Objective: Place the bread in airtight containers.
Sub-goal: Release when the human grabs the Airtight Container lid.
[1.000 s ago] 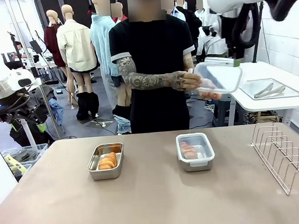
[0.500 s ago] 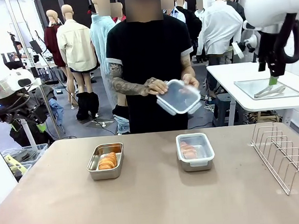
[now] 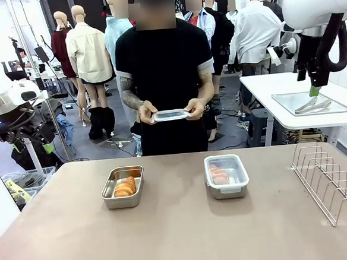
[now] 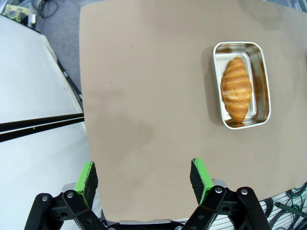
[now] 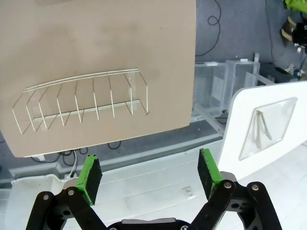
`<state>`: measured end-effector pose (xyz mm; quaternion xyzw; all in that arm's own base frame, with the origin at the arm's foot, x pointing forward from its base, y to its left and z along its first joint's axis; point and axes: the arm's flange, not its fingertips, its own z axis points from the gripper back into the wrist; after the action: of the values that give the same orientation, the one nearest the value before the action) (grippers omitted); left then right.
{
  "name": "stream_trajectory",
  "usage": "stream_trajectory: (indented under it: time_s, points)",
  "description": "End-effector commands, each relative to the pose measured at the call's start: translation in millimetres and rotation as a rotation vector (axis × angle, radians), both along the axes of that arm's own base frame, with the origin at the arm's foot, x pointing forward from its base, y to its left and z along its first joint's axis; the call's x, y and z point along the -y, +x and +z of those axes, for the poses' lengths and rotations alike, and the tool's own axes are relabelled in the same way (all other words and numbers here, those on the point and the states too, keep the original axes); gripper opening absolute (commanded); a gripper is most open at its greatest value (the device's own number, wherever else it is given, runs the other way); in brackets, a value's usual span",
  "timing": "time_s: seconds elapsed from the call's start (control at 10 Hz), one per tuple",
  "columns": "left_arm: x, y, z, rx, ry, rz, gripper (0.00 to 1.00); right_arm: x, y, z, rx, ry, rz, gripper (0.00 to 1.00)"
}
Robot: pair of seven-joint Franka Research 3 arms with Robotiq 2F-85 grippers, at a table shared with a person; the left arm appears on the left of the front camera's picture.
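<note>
In the front view, left of centre on the brown counter (image 3: 181,236), an open rectangular stainless-steel pan (image 3: 122,186) holds a golden-brown ridged croissant roll (image 3: 124,187). The left wrist view shows the same pan at upper right of the frame, with the left pincer (image 4: 144,176) hanging released above bare counter — its green pads well apart and nothing between them. Behind the counter, at top centre, a person holds a clear plastic lid (image 3: 170,115) level in both hands. Right of centre sits a second steel pan with a clear lid on it (image 3: 226,175), a second roll (image 3: 218,175) inside. At far right stands a wire rack (image 3: 330,181). The right pincer (image 5: 150,174) is released too, empty — high over the rack's edge.
</note>
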<state>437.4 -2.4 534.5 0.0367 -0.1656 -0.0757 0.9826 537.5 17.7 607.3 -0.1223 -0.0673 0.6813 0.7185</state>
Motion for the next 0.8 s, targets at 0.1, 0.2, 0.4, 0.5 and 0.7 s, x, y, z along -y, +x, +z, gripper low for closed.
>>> stream_trajectory:
  time_s: [0.1,0.2,0.4,0.5,0.7]
  points:
    - [-1.2,0.6,0.4,0.010,-0.005,0.002,1.00,-0.6,0.9,-0.8,-0.010,-0.002,-0.020,1.00]
    - [-1.2,0.6,0.4,0.010,-0.005,0.002,1.00,-0.6,0.9,-0.8,-0.010,-0.002,-0.020,1.00]
    - [-1.2,0.6,0.4,0.010,-0.005,0.002,1.00,-0.6,0.9,-0.8,-0.010,-0.002,-0.020,1.00]
    - [-1.2,0.6,0.4,0.010,-0.005,0.002,1.00,-0.6,0.9,-0.8,-0.010,-0.002,-0.020,1.00]
    - [-1.2,0.6,0.4,0.010,-0.005,0.002,1.00,-0.6,0.9,-0.8,-0.010,-0.002,-0.020,1.00]
